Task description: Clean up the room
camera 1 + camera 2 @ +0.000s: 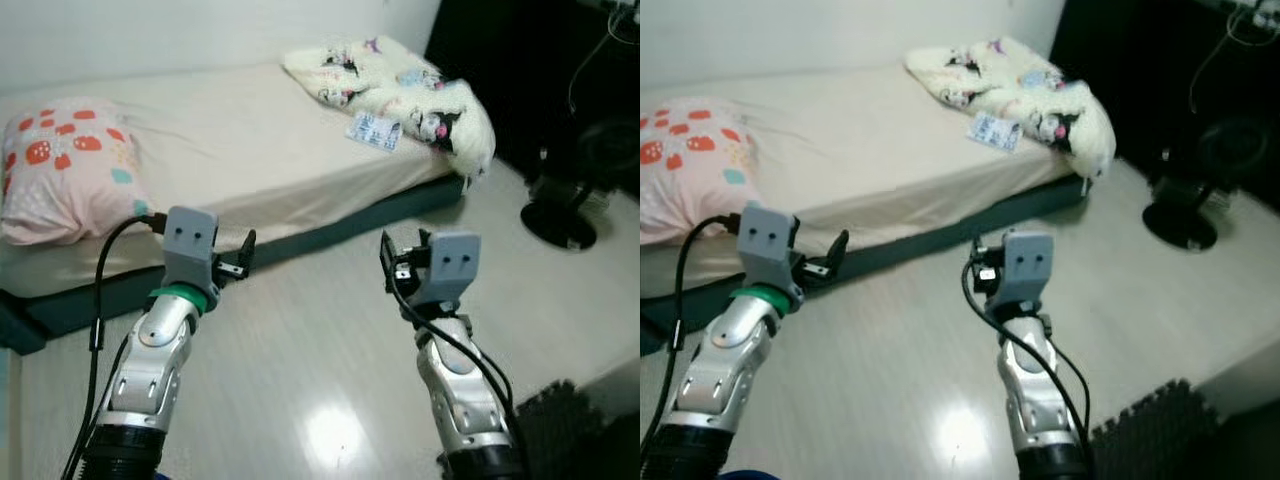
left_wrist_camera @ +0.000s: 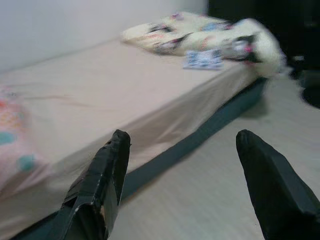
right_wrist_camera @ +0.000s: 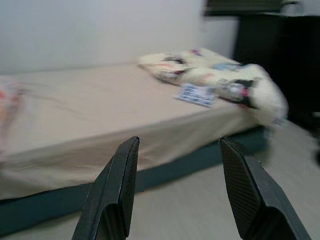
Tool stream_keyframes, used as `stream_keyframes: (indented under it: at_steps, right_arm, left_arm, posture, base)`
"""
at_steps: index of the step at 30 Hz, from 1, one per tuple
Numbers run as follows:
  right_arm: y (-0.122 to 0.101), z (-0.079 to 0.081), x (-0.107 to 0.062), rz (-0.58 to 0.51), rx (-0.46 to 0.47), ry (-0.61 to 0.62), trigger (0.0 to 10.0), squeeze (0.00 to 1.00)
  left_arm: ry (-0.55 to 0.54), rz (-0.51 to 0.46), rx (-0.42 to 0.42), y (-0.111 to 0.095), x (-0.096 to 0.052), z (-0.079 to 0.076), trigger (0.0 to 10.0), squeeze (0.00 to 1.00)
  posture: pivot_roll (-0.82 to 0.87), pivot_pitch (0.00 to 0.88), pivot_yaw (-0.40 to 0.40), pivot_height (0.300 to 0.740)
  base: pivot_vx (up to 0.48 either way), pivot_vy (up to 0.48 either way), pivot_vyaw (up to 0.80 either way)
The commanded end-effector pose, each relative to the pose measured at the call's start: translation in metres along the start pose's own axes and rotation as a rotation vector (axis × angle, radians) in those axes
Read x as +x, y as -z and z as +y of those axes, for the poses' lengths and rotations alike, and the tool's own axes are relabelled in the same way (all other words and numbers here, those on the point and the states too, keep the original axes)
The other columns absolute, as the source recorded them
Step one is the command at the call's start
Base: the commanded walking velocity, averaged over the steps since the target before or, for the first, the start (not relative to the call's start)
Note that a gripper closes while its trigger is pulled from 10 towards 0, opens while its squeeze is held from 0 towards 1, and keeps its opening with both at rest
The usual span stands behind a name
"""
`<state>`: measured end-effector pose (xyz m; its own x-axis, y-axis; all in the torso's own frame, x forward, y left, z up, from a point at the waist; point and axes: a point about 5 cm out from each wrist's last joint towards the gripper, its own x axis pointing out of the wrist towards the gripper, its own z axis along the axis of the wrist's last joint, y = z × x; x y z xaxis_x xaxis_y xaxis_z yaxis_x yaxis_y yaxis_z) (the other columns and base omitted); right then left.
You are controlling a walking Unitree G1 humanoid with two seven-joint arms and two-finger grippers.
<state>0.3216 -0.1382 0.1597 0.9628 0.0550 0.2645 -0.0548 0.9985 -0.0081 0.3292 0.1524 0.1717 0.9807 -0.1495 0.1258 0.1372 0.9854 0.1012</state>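
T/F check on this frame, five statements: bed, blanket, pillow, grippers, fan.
1. The crumpled blanket lies at the bed's right end. True.
2. The pillow is on the floor. False: it lies on the bed's left end.
3. Both the left gripper and the right gripper are open and hold nothing. True.
4. The right gripper grips the blanket. False: it is over the floor, short of the bed.
5. A fan stands on the floor, right of the bed. True.

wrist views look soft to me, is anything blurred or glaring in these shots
Left wrist view: blanket and pillow smeared, left gripper fingers sharper. Right wrist view: blanket and bed edge soft. Left eye view: bright glare patch on the floor, dark corner around the fan.
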Motion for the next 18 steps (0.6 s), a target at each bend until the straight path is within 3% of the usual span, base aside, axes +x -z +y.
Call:
stream_keyframes:
  at_steps: [1, 8, 18]
  right_arm:
    - [0.0022, -0.0018, -0.0014, 0.013, 0.01, 0.013, 10.0, 0.0]
    - [0.001, -0.0024, -0.0005, 0.006, 0.006, 0.022, 10.0, 0.0]
    - [-0.0009, 0.0001, 0.0002, -0.009, -0.014, 0.012, 10.0, 0.0]
  left_arm:
    - [0.007, 0.005, 0.0, 0.0025, -0.0008, -0.0022, 10.0, 0.0]
    - [0.004, 0.003, 0.015, 0.0032, -0.0003, -0.0018, 10.0, 0.0]
    - [0.007, 0.001, 0.019, 0.003, 0.0016, -0.0027, 10.0, 0.0]
  posture:
    - [-0.06, 0.069, 0.053, 0.74]
    - [-0.06, 0.07, 0.052, 0.74]
    - [-0.06, 0.07, 0.053, 0.74]
  base:
    - [0.0, 0.0, -0.8]
    - [0.354, 0.0, -0.77]
    - [0.465, 0.0, 0.0]
